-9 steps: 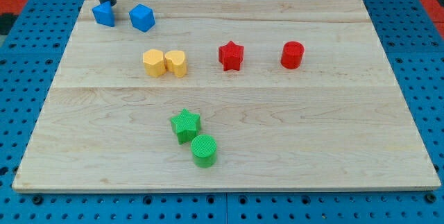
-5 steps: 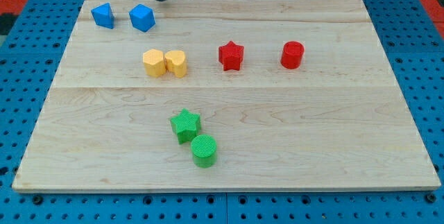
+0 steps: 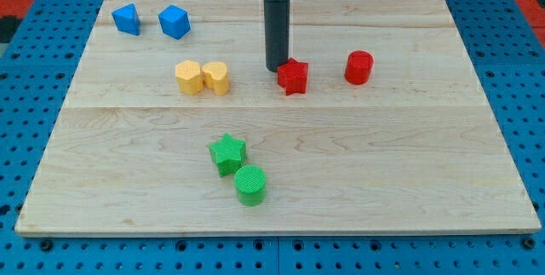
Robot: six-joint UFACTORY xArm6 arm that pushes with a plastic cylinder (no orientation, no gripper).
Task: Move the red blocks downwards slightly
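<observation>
A red star block (image 3: 293, 77) lies on the wooden board (image 3: 383, 164) right of centre, near the view's top. A red cylinder (image 3: 358, 66) stands to its right. My tip (image 3: 276, 70) is down on the board, touching the star's upper left side. The dark rod rises from there to the view's top edge.
Two yellow blocks (image 3: 203, 77) sit side by side left of the star. Two blue blocks (image 3: 150, 20) lie at the top left corner. A green star (image 3: 227, 153) and a green cylinder (image 3: 250, 184) sit together lower down.
My tip has moved from the blue blocks at the top left across to the red star. The star has shifted slightly right and down.
</observation>
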